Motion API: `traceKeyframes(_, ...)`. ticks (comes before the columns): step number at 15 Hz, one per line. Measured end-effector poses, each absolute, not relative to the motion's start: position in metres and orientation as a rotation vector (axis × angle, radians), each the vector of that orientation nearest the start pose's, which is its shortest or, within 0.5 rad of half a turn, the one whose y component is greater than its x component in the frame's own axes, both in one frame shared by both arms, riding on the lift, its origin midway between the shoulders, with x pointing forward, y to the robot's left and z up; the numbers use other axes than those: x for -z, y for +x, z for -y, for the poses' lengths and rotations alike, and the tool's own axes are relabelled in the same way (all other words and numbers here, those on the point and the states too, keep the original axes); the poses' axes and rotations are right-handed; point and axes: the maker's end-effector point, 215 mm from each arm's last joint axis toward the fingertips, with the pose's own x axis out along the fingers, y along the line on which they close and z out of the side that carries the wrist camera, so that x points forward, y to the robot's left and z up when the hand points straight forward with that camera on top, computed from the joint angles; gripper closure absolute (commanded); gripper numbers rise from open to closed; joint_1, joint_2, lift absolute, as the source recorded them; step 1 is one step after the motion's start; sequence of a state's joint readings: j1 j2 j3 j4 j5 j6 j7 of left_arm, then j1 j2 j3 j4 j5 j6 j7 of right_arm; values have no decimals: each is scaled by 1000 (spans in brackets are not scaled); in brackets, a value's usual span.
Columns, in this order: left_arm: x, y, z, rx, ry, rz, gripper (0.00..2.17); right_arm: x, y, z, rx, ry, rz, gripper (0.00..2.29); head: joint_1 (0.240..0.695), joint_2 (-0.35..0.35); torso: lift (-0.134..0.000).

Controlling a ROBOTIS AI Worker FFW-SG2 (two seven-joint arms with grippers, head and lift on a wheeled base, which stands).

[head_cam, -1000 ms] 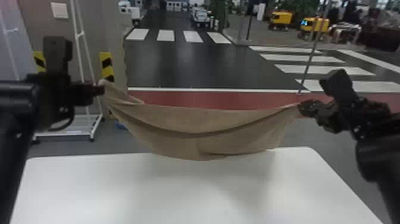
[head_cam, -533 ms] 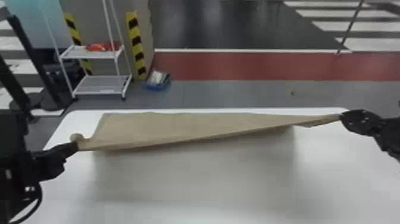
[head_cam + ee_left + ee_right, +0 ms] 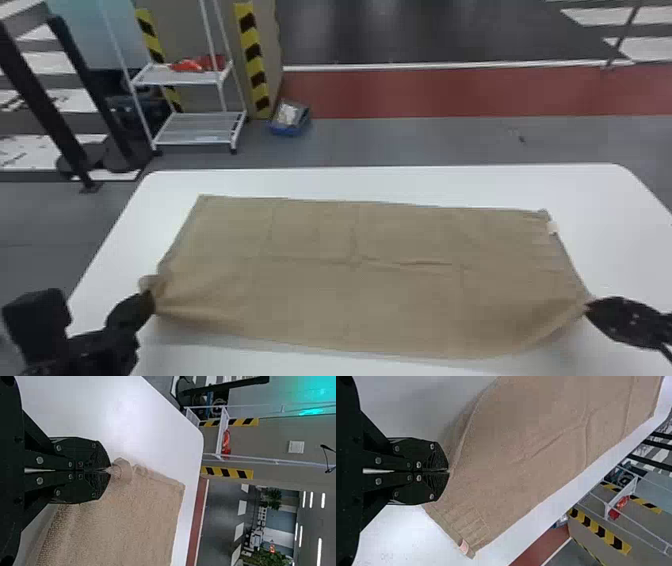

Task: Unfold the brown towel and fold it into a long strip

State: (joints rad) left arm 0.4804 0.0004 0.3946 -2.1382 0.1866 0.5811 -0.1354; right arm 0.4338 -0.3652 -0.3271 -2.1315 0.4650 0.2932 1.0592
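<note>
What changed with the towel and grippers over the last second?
Towel went from hanging in the air to spread over the table; left gripper and right gripper came down and toward the robot. Head view tilted down. Unchanged: both shut on the towel's near corners.

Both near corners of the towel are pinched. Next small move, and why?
I'd probably lower the left tool and right tool together, laying the near side of the brown towel onto the white table. Both tools are shut on its near corners, which look slightly raised and gathered, while the far edge rests on the table.
</note>
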Motion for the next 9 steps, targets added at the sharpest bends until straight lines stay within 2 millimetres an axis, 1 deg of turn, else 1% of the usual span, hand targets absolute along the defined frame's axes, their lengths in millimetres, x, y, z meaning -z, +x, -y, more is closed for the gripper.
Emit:
traceKeyframes(1,429,398,-395,-197,-112,-450,1035,398,394,331,-700,-737,-567,1214,695,91,-125)
traceKeyframes(2,429,398,-398,-204,-109,-449,174,400,395,330,-702,-734,-566,1214,695,96,-125)
traceKeyframes(3,430,397,-399,-208,-106,-452,-2,401,397,329,-704,-730,-562,1214,695,100,-125)
traceKeyframes(5,435,397,-403,-210,-104,-460,16,401,405,327,-703,-722,-555,1214,695,105,-125)
traceKeyframes(6,435,396,-408,-211,-103,-459,76,401,408,327,-703,-719,-553,1214,695,109,-125)
traceKeyframes(7,432,395,-416,-209,-90,-452,63,401,412,328,-704,-714,-552,1214,695,123,-125)
traceKeyframes(9,416,396,-437,-219,26,-409,66,399,416,327,-708,-700,-552,1214,695,149,-125)
